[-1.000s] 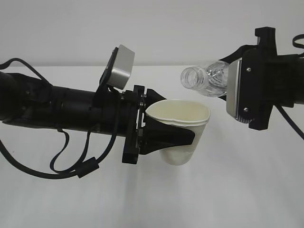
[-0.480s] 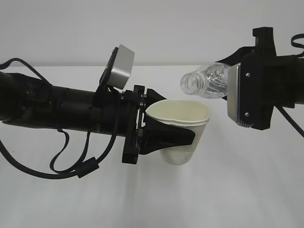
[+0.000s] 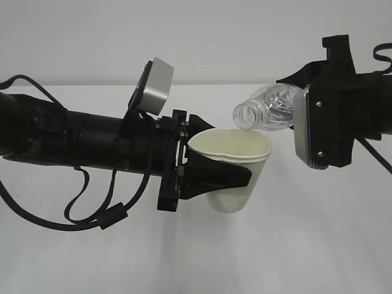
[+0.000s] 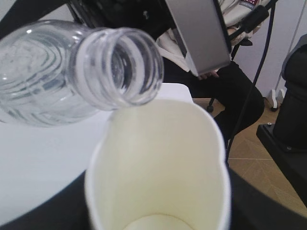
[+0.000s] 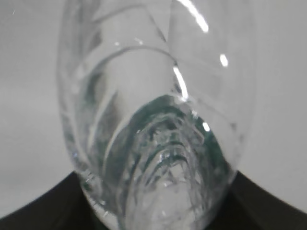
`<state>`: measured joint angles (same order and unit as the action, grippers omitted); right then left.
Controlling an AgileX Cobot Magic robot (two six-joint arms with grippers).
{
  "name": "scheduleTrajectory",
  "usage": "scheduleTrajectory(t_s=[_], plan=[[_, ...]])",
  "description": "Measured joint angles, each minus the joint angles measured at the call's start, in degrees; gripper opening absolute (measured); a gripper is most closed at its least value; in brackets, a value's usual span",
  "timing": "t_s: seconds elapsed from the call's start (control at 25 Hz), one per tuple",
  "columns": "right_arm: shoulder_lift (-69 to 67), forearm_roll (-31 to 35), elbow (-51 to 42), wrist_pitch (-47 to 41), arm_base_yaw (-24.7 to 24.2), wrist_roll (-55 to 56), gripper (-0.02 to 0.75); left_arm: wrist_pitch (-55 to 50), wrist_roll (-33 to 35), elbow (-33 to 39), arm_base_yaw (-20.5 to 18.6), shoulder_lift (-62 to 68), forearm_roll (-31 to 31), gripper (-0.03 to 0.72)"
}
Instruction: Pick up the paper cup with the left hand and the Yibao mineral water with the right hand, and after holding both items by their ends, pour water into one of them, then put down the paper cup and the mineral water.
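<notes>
Nearest to me is the left tool (image 3: 236,177). Its black fingers (image 3: 214,176) pinch the paper cup (image 3: 236,168) from two sides, and the grip presses the rim into a slightly bent, not round shape. The cup stands upright in the air, above the white table (image 3: 196,245), with its open mouth up. In the left wrist view I look over the tool into the cup (image 4: 158,167); the inside is cream and I see a part of the bottom.

Just above the far edge of the cup, on the side away from the left tool, hangs the open mouth of the Yibao mineral water (image 3: 266,109). The bottle lies almost level, the neck a little lower, and it has no cap. In the left wrist view the neck (image 4: 120,64) is just over the rim, but I cannot tell if they touch.

The right tool holds the bottle at its back part, but in the exterior view the grip is hidden behind the grey wrist camera (image 3: 318,125). In the right wrist view the bottle (image 5: 153,124) fills the picture between dark fingers (image 5: 38,203) at the lower corners, so this tool is closed around it.
</notes>
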<state>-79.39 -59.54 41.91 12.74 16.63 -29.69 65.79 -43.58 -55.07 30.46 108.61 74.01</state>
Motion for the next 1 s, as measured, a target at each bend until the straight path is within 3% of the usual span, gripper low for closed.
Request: scheduleTrajectory(t_s=[1.0], plan=[[0.0, 0.0, 2.0, 0.0, 0.0, -5.6, 0.445, 0.0, 0.0, 0.0, 0.0, 0.0, 0.0, 0.393]])
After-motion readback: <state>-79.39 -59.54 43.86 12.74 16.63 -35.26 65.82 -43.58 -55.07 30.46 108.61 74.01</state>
